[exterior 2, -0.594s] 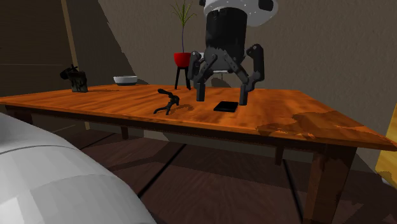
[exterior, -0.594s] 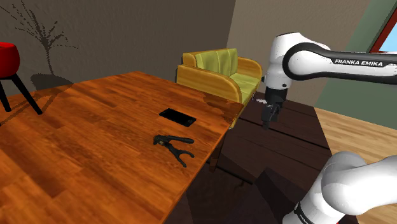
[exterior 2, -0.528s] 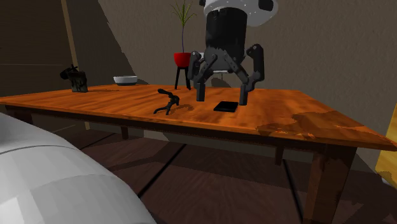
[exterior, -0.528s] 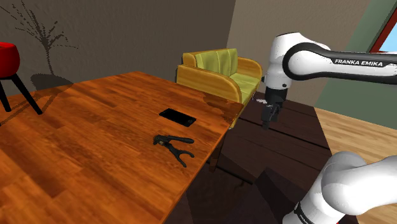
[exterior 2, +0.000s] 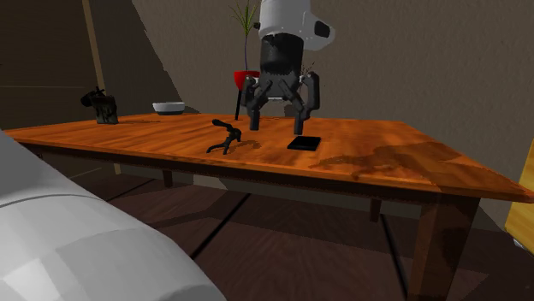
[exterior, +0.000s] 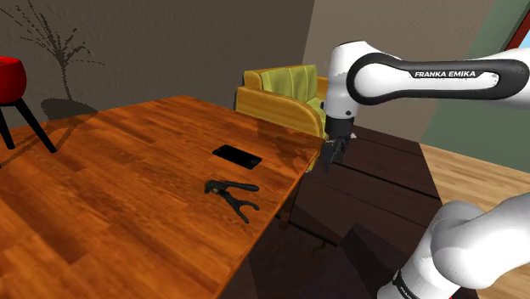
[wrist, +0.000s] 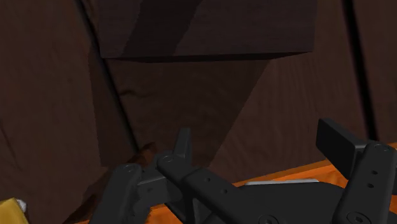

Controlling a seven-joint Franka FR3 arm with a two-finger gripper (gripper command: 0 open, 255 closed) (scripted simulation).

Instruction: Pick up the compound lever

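The compound lever [exterior: 231, 193] is a black plier-like tool lying flat on the wooden table [exterior: 127, 170], near the edge facing the stand. In the second exterior view the lever [exterior 2: 227, 137] sits to the left of my gripper [exterior 2: 275, 126]. My gripper [exterior: 329, 160] hangs open and holds nothing, just off the table's corner nearest the sofa, well to the shoulder view's right of the lever. In the wrist view the fingers [wrist: 183, 145] stand wide apart over dark floor, with the table's orange edge [wrist: 286, 175] close under the hand.
A flat black slab [exterior: 237, 155] lies on the table between lever and gripper. A yellow-green sofa [exterior: 293, 98] stands behind the table's corner. A red pot on a stand [exterior: 8, 81] is at the far left. A bowl [exterior 2: 169, 108] and a dark figurine [exterior 2: 103, 107] sit at the table's far end.
The arm has swung to the shoulder view's left, bringing the open gripper from over the floor to the table's corner. The lever and slab have not moved.
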